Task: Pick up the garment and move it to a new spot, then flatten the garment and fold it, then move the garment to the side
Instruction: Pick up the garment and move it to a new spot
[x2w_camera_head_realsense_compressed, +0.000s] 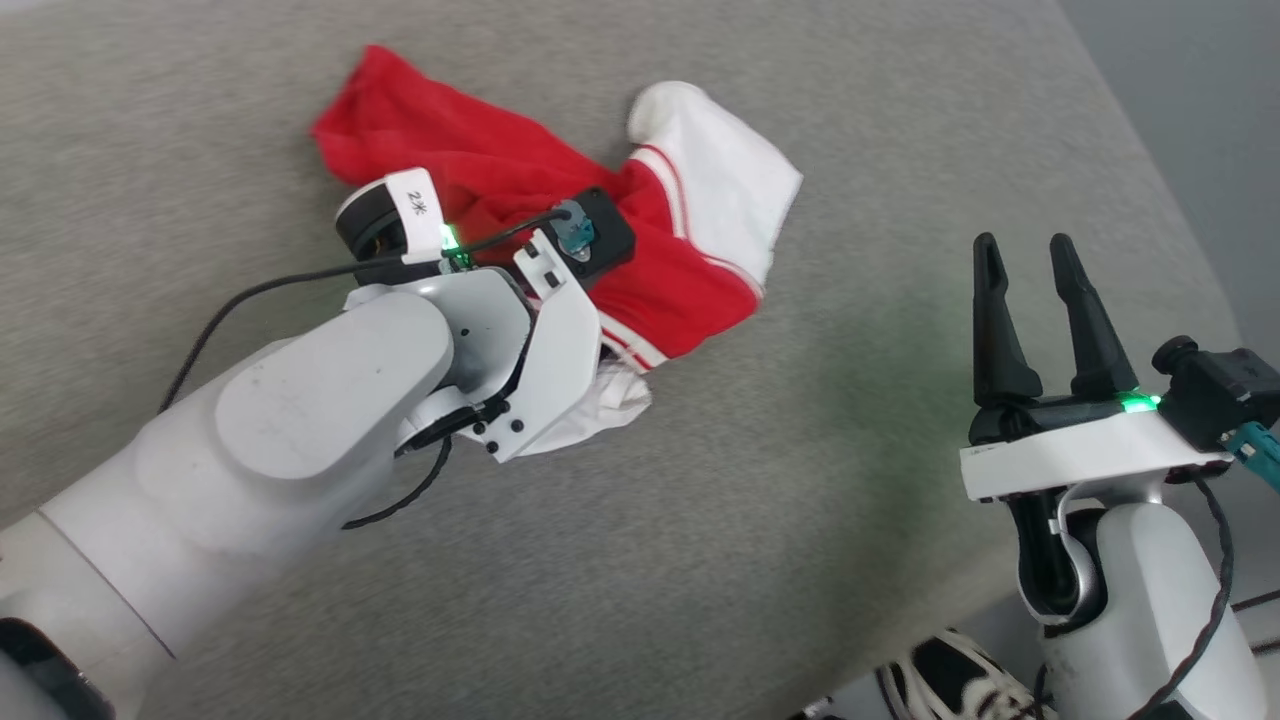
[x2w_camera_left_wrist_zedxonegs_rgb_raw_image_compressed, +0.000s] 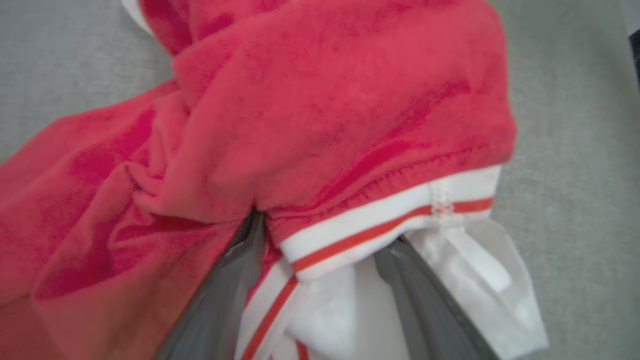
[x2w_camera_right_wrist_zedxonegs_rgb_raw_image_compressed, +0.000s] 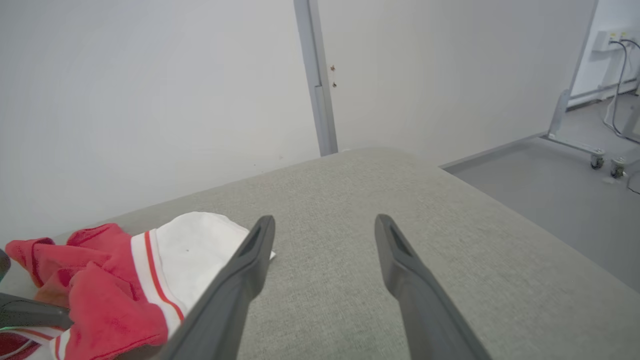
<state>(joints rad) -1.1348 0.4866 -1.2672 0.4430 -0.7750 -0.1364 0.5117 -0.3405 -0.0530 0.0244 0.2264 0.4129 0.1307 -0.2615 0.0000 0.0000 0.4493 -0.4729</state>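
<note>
The garment (x2w_camera_head_realsense_compressed: 500, 170), red with white sleeves and red-striped white trim, lies crumpled on the grey cloth-covered surface (x2w_camera_head_realsense_compressed: 800, 480). My left gripper (x2w_camera_head_realsense_compressed: 600, 340) points down into its near edge, the fingers hidden under the wrist in the head view. In the left wrist view the two grey fingers (x2w_camera_left_wrist_zedxonegs_rgb_raw_image_compressed: 225, 300) stand apart, with the garment (x2w_camera_left_wrist_zedxonegs_rgb_raw_image_compressed: 325, 115) bunched over their tips and a white sleeve lying between them. My right gripper (x2w_camera_head_realsense_compressed: 1030, 255) hovers open to the right, off the cloth, with nothing between its fingers. The right wrist view has the left gripper and the garment (x2w_camera_right_wrist_zedxonegs_rgb_raw_image_compressed: 110, 280) at lower left.
The grey surface ends at the right, where a grey floor (x2w_camera_right_wrist_zedxonegs_rgb_raw_image_compressed: 550, 190) begins. A white wall with a grey post (x2w_camera_right_wrist_zedxonegs_rgb_raw_image_compressed: 315, 75) stands behind its far edge. A black-and-white object (x2w_camera_head_realsense_compressed: 950, 680) sits below the near edge, beside my right arm.
</note>
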